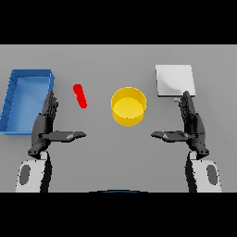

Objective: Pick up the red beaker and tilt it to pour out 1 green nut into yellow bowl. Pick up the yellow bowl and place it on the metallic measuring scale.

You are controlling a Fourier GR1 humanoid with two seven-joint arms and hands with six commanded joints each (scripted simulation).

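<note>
Blue bin (8, 109) sits along the table's (102, 157) left edge, long axis running from near edge toward far edge; nothing shows inside it.

Left hand (45, 125) hovers just right of the bin's near half, fingers straight and pointing toward the far edge, thumb stretched out toward the table's middle. Released, holding nothing. Its fingertips overlap the bin's right wall in this view; contact cannot be told.

Red beaker (80, 96) is between the bin and the bowl, apart from both. Which end is the mouth cannot be told. No green nut is visible.

Yellow bowl (128, 107) stands upright at about the table's middle, mouth up, interior showing only yellow. Open table lies all round it, with a broad bare strip between it and the near edge, flanked by the two thumbs.

Metallic measuring scale (174, 79) sits right of the bowl and nearer the far edge, a pale square plate, bare on top, well apart from the bowl.

Right hand (192, 126) hovers just nearside of the scale, fingers straight, pointing toward the far edge, thumb stretched toward the middle. Released, holding nothing. Fingertips reach the scale's near edge in view.
</note>
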